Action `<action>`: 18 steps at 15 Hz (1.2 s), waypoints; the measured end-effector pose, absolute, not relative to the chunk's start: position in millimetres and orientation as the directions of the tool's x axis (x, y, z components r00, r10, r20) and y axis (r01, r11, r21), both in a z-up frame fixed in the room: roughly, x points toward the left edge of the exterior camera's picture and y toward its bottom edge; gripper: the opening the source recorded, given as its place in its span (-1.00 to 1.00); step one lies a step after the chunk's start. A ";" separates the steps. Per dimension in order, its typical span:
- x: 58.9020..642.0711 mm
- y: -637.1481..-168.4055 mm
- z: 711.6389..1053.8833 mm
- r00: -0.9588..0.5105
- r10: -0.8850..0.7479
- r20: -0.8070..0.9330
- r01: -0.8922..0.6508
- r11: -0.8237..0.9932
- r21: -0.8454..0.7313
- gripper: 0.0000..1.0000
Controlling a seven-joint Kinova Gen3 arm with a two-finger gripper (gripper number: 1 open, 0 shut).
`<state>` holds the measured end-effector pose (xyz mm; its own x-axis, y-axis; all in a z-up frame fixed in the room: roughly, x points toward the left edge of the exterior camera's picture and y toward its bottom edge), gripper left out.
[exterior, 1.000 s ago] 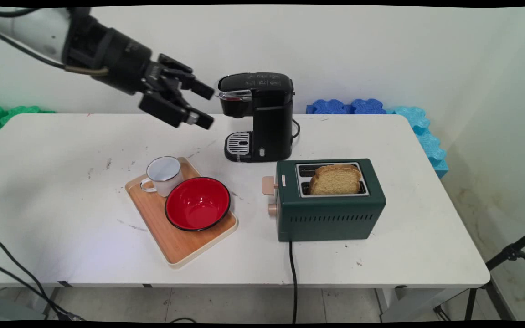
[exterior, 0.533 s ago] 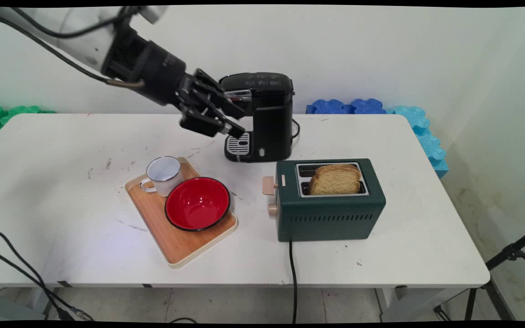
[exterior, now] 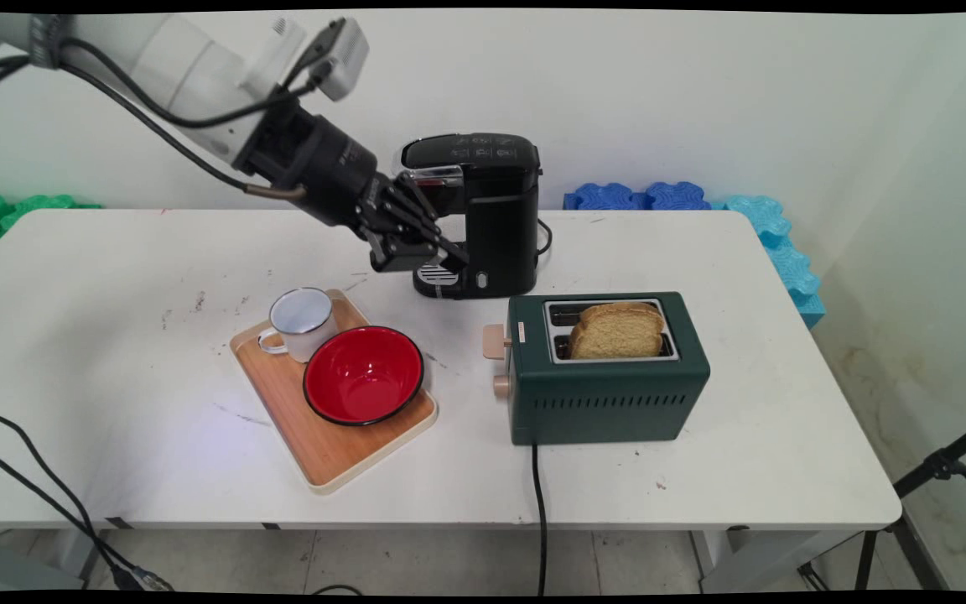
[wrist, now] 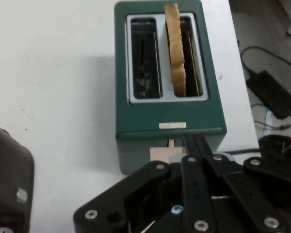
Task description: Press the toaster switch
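Note:
My gripper hangs in front of the black coffee maker, level with its drip tray, and its fingers are shut on nothing. In the hand view the closed fingers point at the lever end of the green toaster, which stands apart from them on the table. A slice of bread stands upright in one of its two slots; the other slot is empty. The main view shows the toaster and its bread to the right of and nearer than the gripper.
A wooden tray lies left of the toaster, carrying a white enamel mug and a red bowl. The toaster's black cord runs off the front edge. Blue foam blocks line the far right side.
The arm swung right and down, from left of the coffee maker to in front of it. The fingers went from open to shut.

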<state>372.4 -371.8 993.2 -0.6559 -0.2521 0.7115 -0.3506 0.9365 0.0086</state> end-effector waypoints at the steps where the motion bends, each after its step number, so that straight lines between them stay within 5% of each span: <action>1: 370.8 -372.9 989.4 -0.663 -0.251 0.705 -0.346 0.938 0.009 -1.00; 18: 344.2 -387.5 933.6 -0.721 -0.240 0.650 -0.307 0.952 0.011 -1.00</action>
